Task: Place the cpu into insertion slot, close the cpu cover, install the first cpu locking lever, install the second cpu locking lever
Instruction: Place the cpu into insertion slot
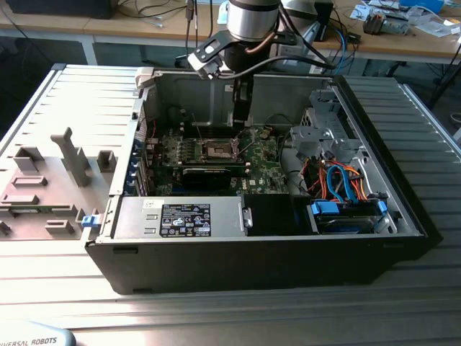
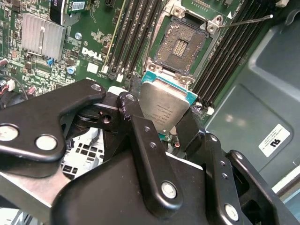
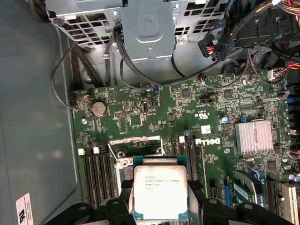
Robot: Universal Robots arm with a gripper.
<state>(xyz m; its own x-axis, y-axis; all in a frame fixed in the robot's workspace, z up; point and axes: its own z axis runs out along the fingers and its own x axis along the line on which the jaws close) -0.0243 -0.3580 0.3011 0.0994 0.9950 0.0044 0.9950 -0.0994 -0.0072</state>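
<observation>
step one in hand: gripper (image 2: 159, 116) pinching cpu (image 2: 165, 101) by edges, near empty insertion slot (image 2: 180, 47) (contacts bare); seating likely needs square alignment.

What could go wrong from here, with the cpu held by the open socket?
1. The gripper pinches the cpu by two opposite edges, close to the open, uncovered socket. If the chip goes down skewed or offset, it might damage the socket.
2. A thin locking lever juts out past the socket's corner. The gripper could snag it on the way down.
</observation>
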